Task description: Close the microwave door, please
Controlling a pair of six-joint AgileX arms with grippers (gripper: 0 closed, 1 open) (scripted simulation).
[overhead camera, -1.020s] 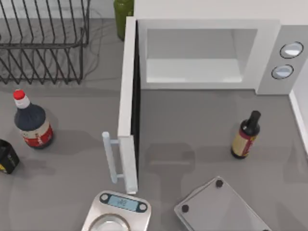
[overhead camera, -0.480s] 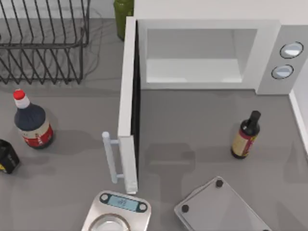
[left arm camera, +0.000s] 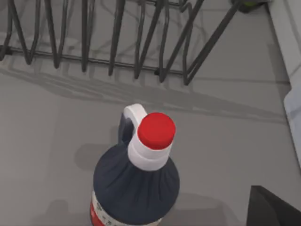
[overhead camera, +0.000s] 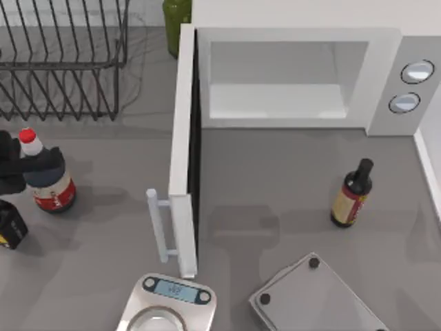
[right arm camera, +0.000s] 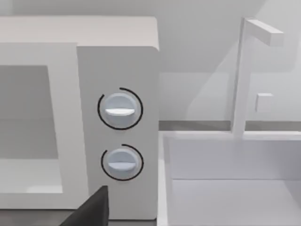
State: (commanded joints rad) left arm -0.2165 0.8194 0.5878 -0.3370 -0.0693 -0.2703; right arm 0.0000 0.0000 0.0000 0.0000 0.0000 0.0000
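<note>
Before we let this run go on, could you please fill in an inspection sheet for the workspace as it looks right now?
Surface: grey table, bare in front of the oven.
Job's things: microwave at the back; its door stands wide open, handle facing the left side.
Clutter: red-capped dark bottle at the left, brown bottle at the right, wire rack, green bottle, kitchen scale, grey board, black and yellow object.
Grippers: left gripper at the left edge beside the red-capped bottle; right gripper, a dark part near the knobs.
Cables: nothing seen.
Surroundings: white sink with tap right of the microwave.
</note>
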